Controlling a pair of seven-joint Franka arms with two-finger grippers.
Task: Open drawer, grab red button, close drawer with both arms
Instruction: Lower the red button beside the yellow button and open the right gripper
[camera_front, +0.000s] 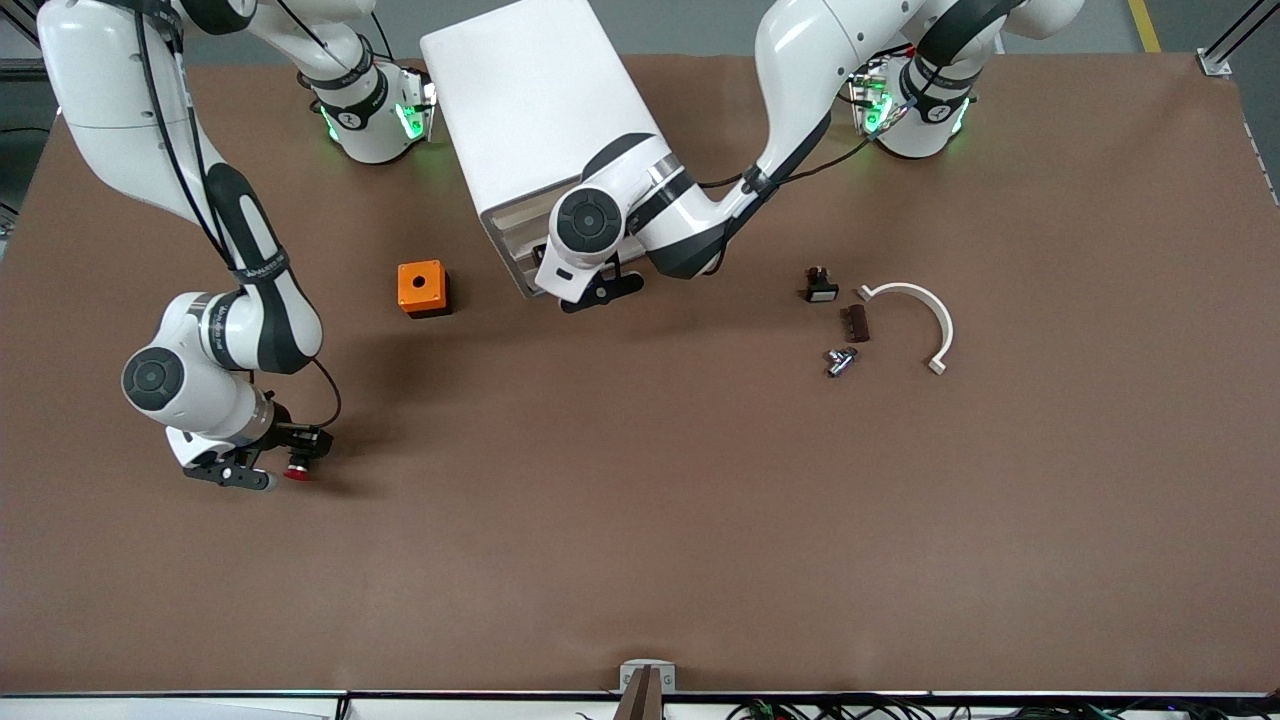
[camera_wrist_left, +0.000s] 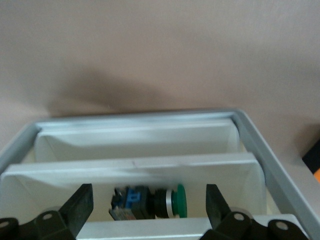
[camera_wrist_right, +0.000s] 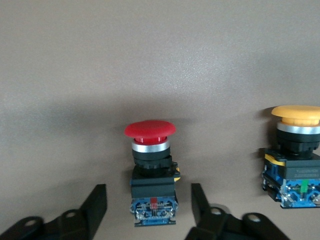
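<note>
The red-capped button (camera_wrist_right: 151, 170) lies on the brown table, and its cap shows in the front view (camera_front: 297, 470) toward the right arm's end. My right gripper (camera_wrist_right: 150, 210) is low over it (camera_front: 285, 462). It is open, with one finger on each side of the button's blue rear end, not touching it. My left gripper (camera_front: 598, 285) is at the front of the white drawer cabinet (camera_front: 530, 120). It is open over the open drawer (camera_wrist_left: 140, 167), astride a green-capped button (camera_wrist_left: 150, 202) that lies in it.
A yellow-capped button (camera_wrist_right: 295, 155) lies beside the red one; it is hidden in the front view. An orange box with a hole (camera_front: 422, 288) stands near the cabinet. Toward the left arm's end lie a black part (camera_front: 820, 286), a brown piece (camera_front: 857, 323), a metal piece (camera_front: 840, 360) and a white curved piece (camera_front: 941, 311).
</note>
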